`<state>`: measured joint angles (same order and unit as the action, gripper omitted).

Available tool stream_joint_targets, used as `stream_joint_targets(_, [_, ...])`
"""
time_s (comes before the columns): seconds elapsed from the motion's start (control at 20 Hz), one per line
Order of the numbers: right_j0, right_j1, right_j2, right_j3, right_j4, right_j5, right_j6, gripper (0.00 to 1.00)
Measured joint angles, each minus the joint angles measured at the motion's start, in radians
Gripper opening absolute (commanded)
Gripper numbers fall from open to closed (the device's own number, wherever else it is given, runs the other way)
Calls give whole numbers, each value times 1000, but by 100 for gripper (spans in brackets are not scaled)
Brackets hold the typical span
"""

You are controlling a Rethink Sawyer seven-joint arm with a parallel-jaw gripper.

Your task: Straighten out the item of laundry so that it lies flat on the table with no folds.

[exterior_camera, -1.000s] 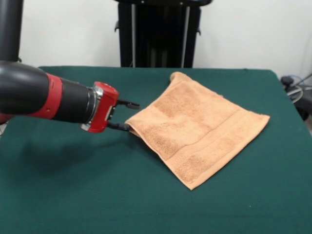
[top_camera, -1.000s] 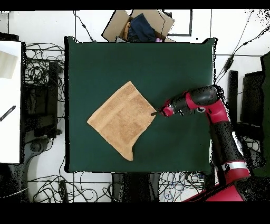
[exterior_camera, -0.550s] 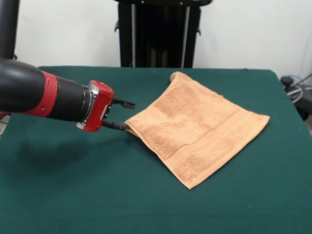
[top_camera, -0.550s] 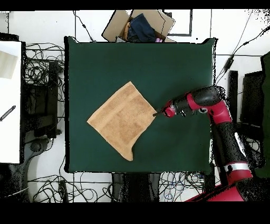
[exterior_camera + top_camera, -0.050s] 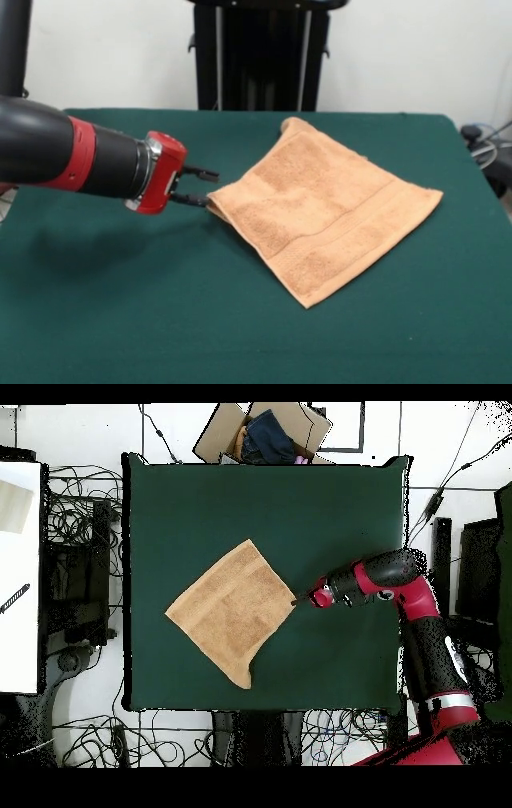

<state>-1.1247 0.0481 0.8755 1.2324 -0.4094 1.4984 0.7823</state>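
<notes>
The item of laundry (image 5: 320, 208), a peach-orange towel, is spread as a diamond on the green table (image 5: 120, 304). A woven band runs near its front right edge. Its far corner (image 5: 292, 125) curls up in a small fold. From the left, my gripper (image 5: 200, 186) reaches in level with the towel's left corner. It is open, and its lower finger touches that corner while the upper finger stands clear above. In the overhead view the gripper (image 5: 296, 598) sits at the right corner of the towel (image 5: 230, 609).
A cardboard box (image 5: 270, 432) with dark cloth lies beyond the table's top edge in the overhead view. Cables ring the table, and a white surface (image 5: 18, 574) stands to its left. A black stand (image 5: 260, 56) rises behind the table.
The gripper drew back slightly to the left, and the gap between its fingers has narrowed at the towel's corner. The towel has hardly moved.
</notes>
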Motion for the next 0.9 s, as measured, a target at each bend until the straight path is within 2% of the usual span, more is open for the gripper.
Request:
stream_joint_targets(0.35, [-5, -3, 0, 31, 0, -9, 0, 0])
stream_joint_targets(0.9, [-24, -26, 0, 116, 0, -103, 0, 0])
